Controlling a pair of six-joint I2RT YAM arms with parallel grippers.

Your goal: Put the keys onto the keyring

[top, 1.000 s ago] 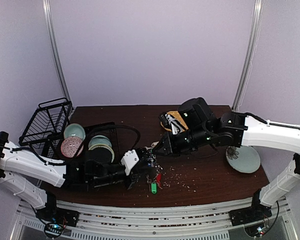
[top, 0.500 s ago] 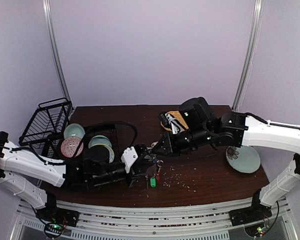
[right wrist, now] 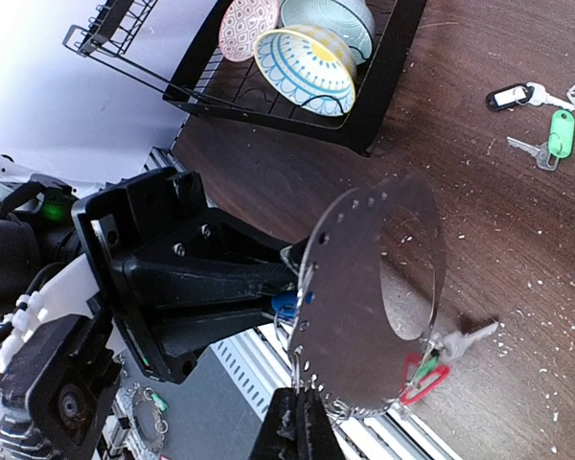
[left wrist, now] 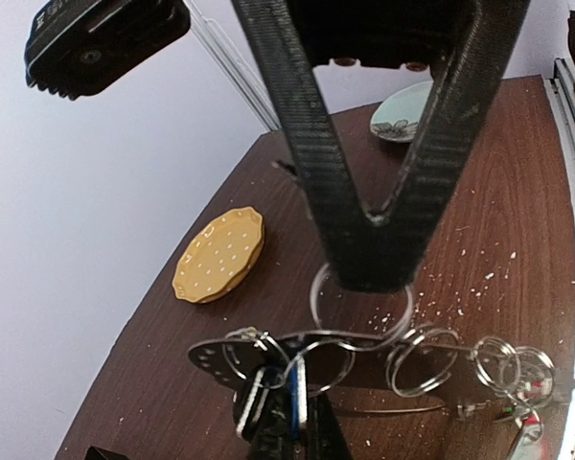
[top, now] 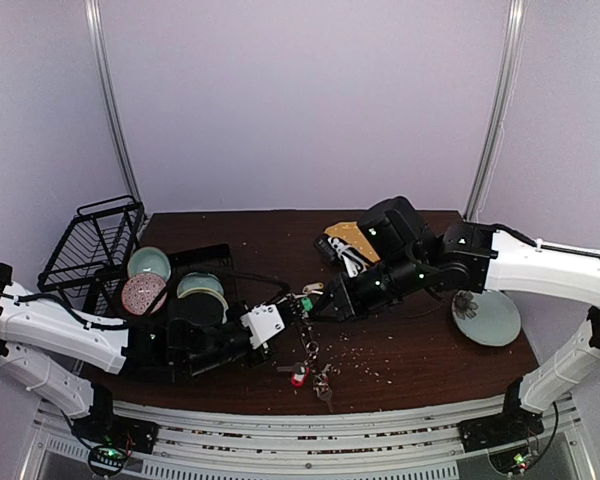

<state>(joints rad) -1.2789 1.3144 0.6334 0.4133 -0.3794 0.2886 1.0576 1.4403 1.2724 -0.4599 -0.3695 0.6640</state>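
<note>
Closed up the left gripper [top: 283,314] beside the large thin grey metal keyring [right wrist: 350,326]. Pulled the right gripper [top: 320,300] slightly nearer. Shifted the small silver tagged keys [top: 300,377] nearer, strung out below.

Keys [top: 300,376] below keyring [right wrist: 350,316]; dish rack [top: 218,254] to left.

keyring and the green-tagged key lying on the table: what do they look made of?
Keyring: thin flat grey sheet, likely metal; dull sheen, small holes punched along its rim. Key: bright silver metal. Its green tag: probably plastic, going by the smooth, saturated colour.
</note>
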